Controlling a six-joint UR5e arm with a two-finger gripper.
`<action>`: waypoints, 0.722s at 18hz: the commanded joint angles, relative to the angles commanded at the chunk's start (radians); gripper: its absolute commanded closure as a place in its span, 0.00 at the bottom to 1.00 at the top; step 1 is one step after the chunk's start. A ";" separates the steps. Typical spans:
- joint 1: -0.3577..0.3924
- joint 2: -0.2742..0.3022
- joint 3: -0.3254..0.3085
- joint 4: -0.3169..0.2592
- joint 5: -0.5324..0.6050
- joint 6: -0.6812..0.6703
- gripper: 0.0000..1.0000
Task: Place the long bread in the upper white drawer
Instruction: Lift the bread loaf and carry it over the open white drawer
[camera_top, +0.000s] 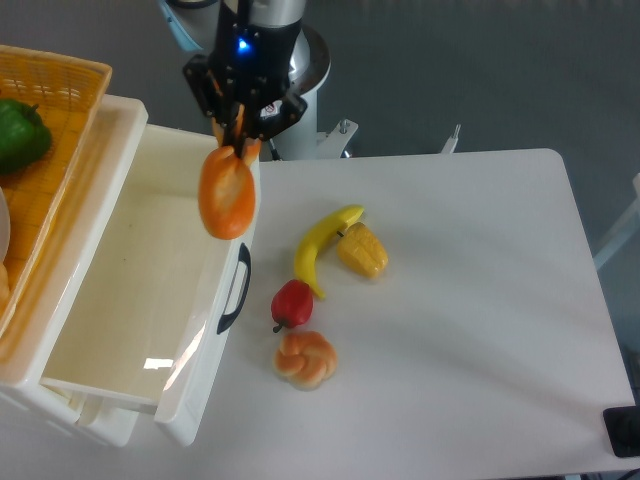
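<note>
My gripper is shut on the upper end of the long bread, an orange-tan loaf that hangs downward from the fingers. The bread hangs in the air over the right rim of the upper white drawer, just above its front wall. The drawer is pulled open and its inside is bare. Its black curved handle faces the table. The far end of the bread is hidden between the fingers.
A woven orange basket with a green pepper sits left of the drawer. On the white table lie a yellow banana, a yellow pepper, a red pepper and a knotted bun.
</note>
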 joint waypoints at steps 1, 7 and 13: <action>-0.023 -0.014 0.000 0.029 0.000 -0.002 1.00; -0.058 -0.061 0.003 0.095 0.006 0.000 1.00; -0.069 -0.071 0.000 0.109 0.008 0.005 0.97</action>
